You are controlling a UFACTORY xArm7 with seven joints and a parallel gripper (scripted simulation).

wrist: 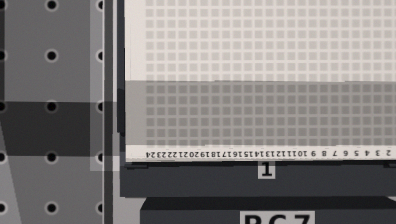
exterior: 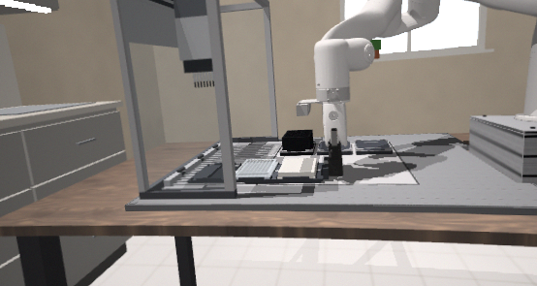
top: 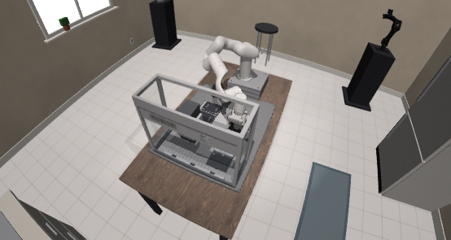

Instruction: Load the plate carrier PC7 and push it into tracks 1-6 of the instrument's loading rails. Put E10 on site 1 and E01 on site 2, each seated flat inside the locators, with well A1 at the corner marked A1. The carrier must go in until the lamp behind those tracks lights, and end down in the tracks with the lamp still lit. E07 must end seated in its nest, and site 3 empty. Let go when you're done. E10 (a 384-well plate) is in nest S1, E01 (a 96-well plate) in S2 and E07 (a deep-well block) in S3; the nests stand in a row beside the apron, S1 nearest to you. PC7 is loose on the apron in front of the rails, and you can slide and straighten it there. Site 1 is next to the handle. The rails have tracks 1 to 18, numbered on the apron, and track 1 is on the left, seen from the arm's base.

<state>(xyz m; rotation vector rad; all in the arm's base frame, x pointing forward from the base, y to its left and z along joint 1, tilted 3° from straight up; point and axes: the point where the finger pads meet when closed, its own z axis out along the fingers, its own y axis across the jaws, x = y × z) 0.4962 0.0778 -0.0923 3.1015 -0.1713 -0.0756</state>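
The carrier PC7 (exterior: 262, 177) lies on the apron, its far end reaching towards the rails under the instrument frame. The white 384-well plate E10 (exterior: 297, 166) sits on site 1; in the wrist view (wrist: 260, 75) its column numbers run along the edge by the label 1 (wrist: 266, 170). The 96-well plate E01 (exterior: 257, 168) sits on site 2. Site 3 (exterior: 205, 173) looks dark and bare. The black deep-well block E07 (exterior: 297, 140) stands in its nest behind. My gripper (exterior: 334, 160) is closed, low at the carrier's handle end, above the PC7 label (wrist: 277, 219). Its fingers are out of the wrist view.
The instrument frame (exterior: 194, 95) with its posts stands over the rails (exterior: 252, 149). An empty nest (exterior: 372, 144) lies to the right of my arm. The arm's base block (exterior: 504, 145) is at the far right. The perforated deck (wrist: 50, 110) lies beside the carrier.
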